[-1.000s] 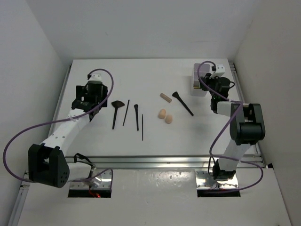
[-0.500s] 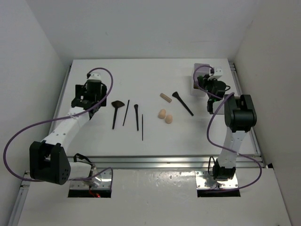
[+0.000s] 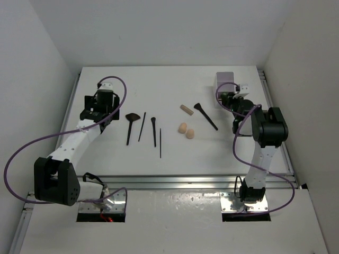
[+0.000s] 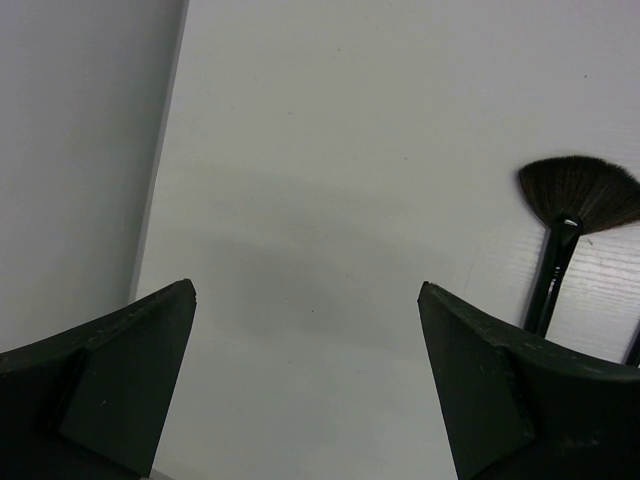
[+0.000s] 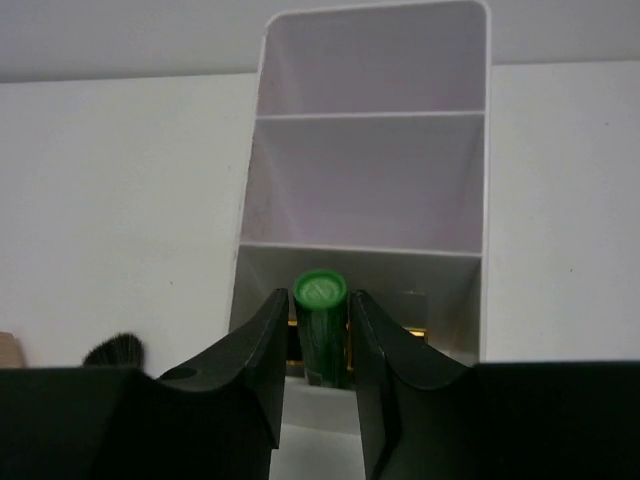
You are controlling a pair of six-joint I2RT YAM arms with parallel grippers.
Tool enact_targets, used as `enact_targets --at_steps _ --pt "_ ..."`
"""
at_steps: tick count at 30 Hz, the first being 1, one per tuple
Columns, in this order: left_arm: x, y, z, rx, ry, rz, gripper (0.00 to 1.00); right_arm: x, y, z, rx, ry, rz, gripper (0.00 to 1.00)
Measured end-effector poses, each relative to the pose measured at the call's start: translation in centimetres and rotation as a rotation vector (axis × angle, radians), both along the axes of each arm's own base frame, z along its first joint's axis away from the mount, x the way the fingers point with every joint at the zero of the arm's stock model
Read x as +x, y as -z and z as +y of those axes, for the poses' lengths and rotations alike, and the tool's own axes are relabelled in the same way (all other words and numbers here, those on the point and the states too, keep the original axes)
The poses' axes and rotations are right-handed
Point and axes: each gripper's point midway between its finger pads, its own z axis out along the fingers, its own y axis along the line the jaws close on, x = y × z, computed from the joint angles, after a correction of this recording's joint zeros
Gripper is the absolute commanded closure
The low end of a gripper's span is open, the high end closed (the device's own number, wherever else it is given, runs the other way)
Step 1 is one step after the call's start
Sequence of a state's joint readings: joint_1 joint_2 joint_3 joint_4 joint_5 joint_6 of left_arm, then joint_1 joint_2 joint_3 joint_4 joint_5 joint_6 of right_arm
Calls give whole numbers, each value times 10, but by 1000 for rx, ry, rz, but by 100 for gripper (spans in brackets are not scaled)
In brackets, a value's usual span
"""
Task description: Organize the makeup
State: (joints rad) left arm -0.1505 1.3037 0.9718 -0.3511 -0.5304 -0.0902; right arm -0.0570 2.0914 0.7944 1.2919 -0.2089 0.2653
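Far right of table [image 3: 159,84]: green tube [image 5: 320,290] being let go by R gripper [image 5: 318,300], one finger each side, cap level w/ fingertips. Straight ahead, translucent compartment box [image 5: 365,115] w/ three bays in a row; tube at mouth of nearest bay, contact w/ box not clear (something brownish-gold low in that bay, too hidden to name). Far left: L gripper [image 4: 307,300] spread wide, holding nothing, fan brush [image 4: 580,190] just off to its right. Mid-table, left to right: fan brush, thin pencil [image 3: 142,126], small brush [image 3: 153,131], second pencil [image 3: 160,143], tan cylinder [image 3: 186,110], two beige sponges [image 3: 182,127] just beside ea. other, angled black brush [image 3: 205,116] nearest box. All flat on table, outside box.
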Motion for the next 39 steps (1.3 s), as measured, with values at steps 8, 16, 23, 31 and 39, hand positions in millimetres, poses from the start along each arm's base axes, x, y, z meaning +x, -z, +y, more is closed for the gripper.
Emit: enact_targets --at_steps 8,16,23,31,39 --pt "1 2 -5 -11 33 10 0 -13 -2 2 0 -2 12 47" --pt "6 28 -30 -51 181 105 23 -19 -39 3 -21 19 -39 36" --pt "14 98 -79 -199 366 398 38 -38 -103 24 -93 -16 28 27" --pt "35 149 -100 -241 383 545 33 -83 -107 37 -191 -76 168 27" --pt "36 158 -108 -271 344 547 50 -126 -75 27 -232 -80 296 26"
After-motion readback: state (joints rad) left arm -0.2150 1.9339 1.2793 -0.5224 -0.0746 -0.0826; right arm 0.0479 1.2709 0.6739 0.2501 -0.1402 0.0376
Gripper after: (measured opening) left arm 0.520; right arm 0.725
